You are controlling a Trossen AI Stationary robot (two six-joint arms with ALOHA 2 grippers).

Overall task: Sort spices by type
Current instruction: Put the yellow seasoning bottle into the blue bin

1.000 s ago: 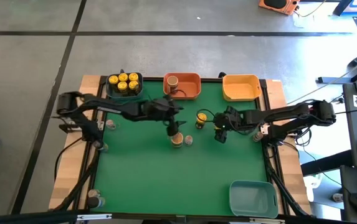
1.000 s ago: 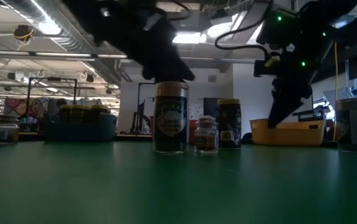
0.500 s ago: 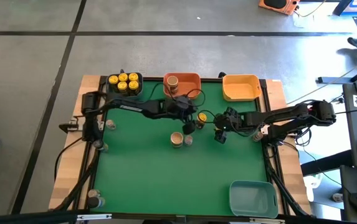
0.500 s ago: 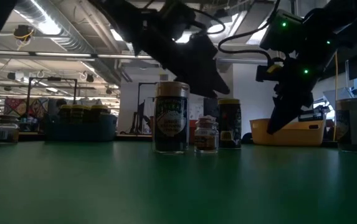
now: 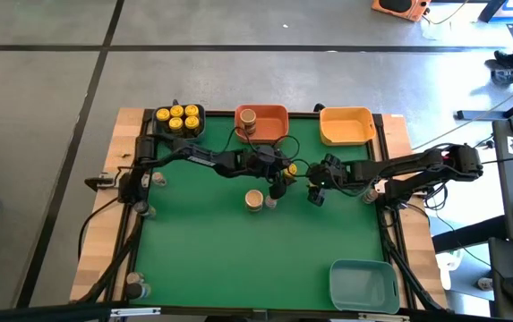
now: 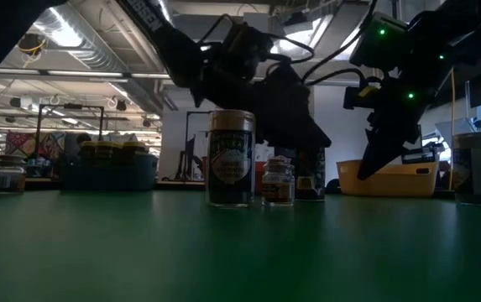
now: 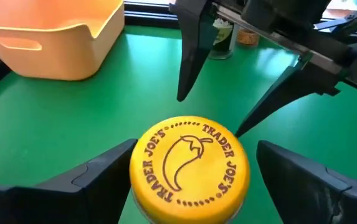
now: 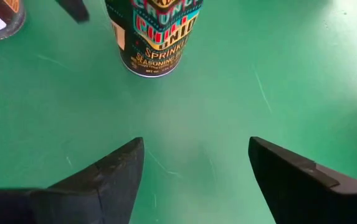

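Five yellow-lidded jars (image 5: 177, 118) are binned; one remains on the bench (image 5: 202, 259), between the left gripper's (image 7: 190, 180) wide jaws; the right gripper's (image 8: 194, 171) jaws are wide, empty.

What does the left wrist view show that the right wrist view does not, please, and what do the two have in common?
Only the left wrist view shows the yellow-lidded jar's printed lid from above, between the open left gripper, plus the yellow bin and the right arm's fingers beyond. Only the right wrist view shows that jar's side label and the open right gripper over bare mat. Both share the jar and the green mat.
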